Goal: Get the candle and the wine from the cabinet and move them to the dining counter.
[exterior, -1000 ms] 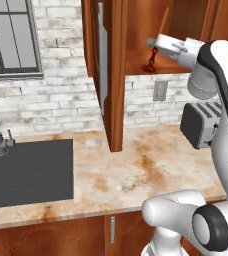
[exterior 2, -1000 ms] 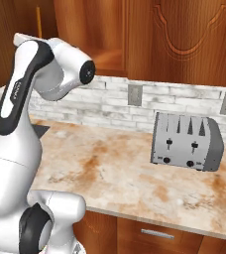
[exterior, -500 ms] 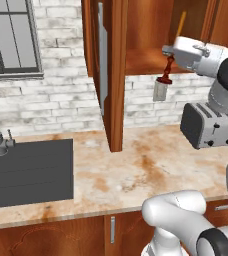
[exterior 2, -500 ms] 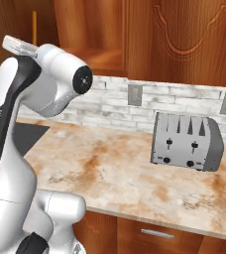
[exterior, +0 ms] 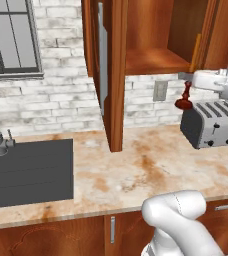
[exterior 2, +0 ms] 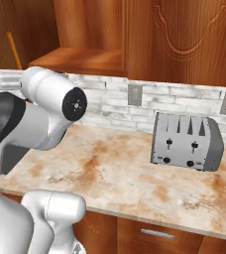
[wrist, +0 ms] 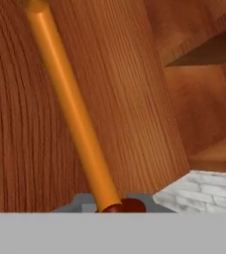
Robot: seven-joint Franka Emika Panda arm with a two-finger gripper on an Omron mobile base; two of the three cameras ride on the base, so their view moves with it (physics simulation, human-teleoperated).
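Gripping unlabelled candle, gripper

Rendered frames, even bright ambient light, no visible lamp or clear light direction. Both base views sharp edge to edge, no blur or lens bend. Shadows soft: cabinet interior behind the gripper slightly darker than its open door; faint shade under the toaster below the gripper. Sink far left of it is flat dark grey, no glare. Hand view: candle right at the lens looks soft and magnified with a pale highlight along its length; wood grain behind shows banding.
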